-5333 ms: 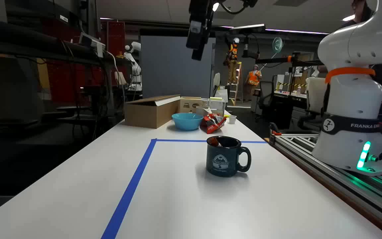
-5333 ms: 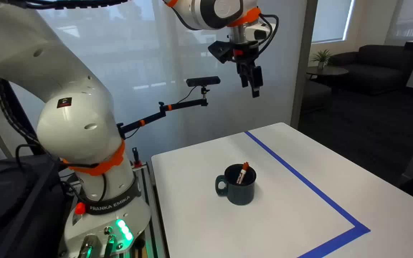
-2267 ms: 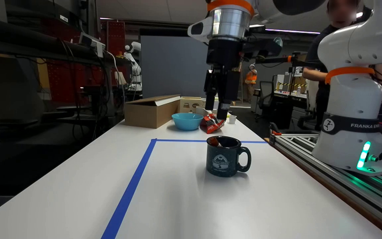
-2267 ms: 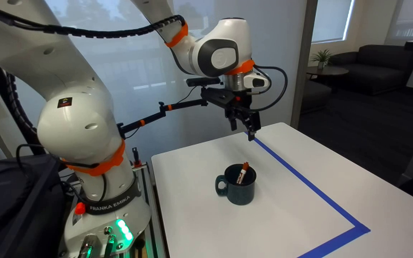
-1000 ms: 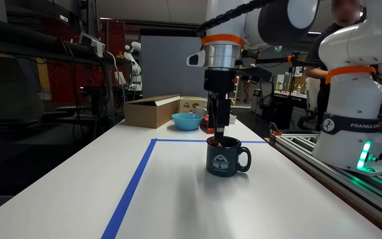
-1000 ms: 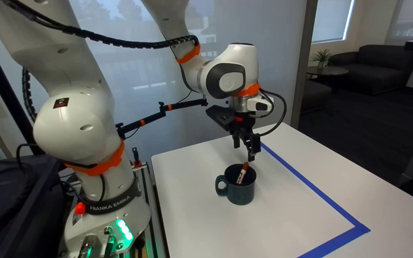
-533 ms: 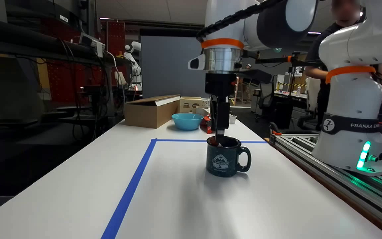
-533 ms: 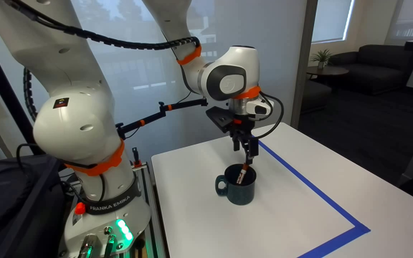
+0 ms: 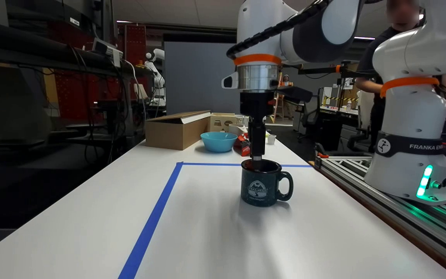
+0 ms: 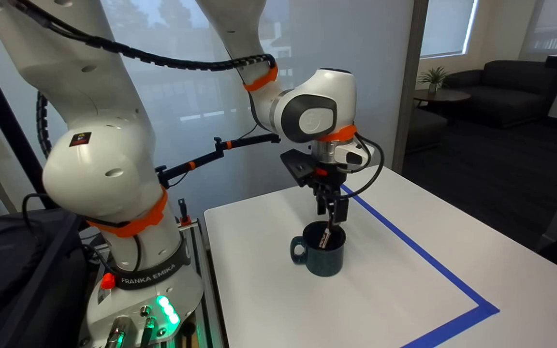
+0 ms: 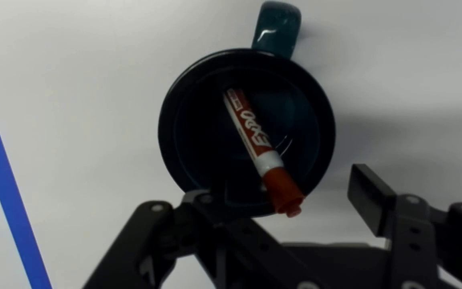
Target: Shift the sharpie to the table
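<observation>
The sharpie is a slim marker (image 11: pixel 251 130) with a reddish-brown cap, white collar and printed barrel. It leans tilted inside the dark teal mug (image 11: pixel 167 132), its cap at the rim. It also shows in an exterior view (image 10: pixel 325 239). The mug stands upright on the white table (image 9: pixel 207 232), in both exterior views (image 10: pixel 324 263). My gripper (image 11: pixel 295 200) is open just above the mug's rim. In the wrist view the cap lies between its fingers, with gaps on both sides. The near finger's tip blends into the dark mug.
Blue tape (image 9: pixel 153 217) runs along the table and turns a corner. A cardboard box (image 9: pixel 176 130), a blue bowl (image 9: pixel 218 142) and a red bag (image 9: pixel 242 145) stand farther back. The mug's handle (image 11: pixel 278 30) points toward the robot base. A person stands behind the base.
My gripper has come down from high up to the mug's rim. In the last half second it lowered slightly and turned a little. The mug and marker have stayed in place.
</observation>
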Available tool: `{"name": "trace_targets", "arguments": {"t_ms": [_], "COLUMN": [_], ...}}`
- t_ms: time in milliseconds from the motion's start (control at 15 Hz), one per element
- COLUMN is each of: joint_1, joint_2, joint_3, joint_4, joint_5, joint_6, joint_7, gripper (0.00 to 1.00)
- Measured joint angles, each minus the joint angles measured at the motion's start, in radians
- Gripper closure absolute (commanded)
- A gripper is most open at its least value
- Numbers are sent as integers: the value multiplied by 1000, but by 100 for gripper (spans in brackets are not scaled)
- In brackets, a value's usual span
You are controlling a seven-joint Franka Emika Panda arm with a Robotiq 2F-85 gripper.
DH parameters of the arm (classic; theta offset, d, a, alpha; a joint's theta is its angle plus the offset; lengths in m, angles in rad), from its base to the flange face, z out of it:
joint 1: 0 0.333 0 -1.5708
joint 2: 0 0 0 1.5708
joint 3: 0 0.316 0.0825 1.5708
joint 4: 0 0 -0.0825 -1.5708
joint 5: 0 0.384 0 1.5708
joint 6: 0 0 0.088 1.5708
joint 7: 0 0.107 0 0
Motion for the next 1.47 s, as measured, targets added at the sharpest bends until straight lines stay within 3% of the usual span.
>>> {"name": "trace_targets", "arguments": {"t_ms": [133,267,467,600,1067,1133,1200,1467], "joint_1": [0,0,0,0,-1,0,0,3], "joint_2": [6,10,12,12,4,2,0,-8], "joint_3": [-7,-11,-14,-17,-30,-30,-29,-27], "joint_4": [0,0,0,2,8,8,8,8], "joint_5": [0,0,0,-4,-37,-37,-37,-37], "joint_6": [-3,-4,-5,-5,-5,-5,-5,-5], "joint_7": [2,2,2,-4,-74,-88,-100,-130], "gripper": [25,21,3,3,18,27,24,33]}}
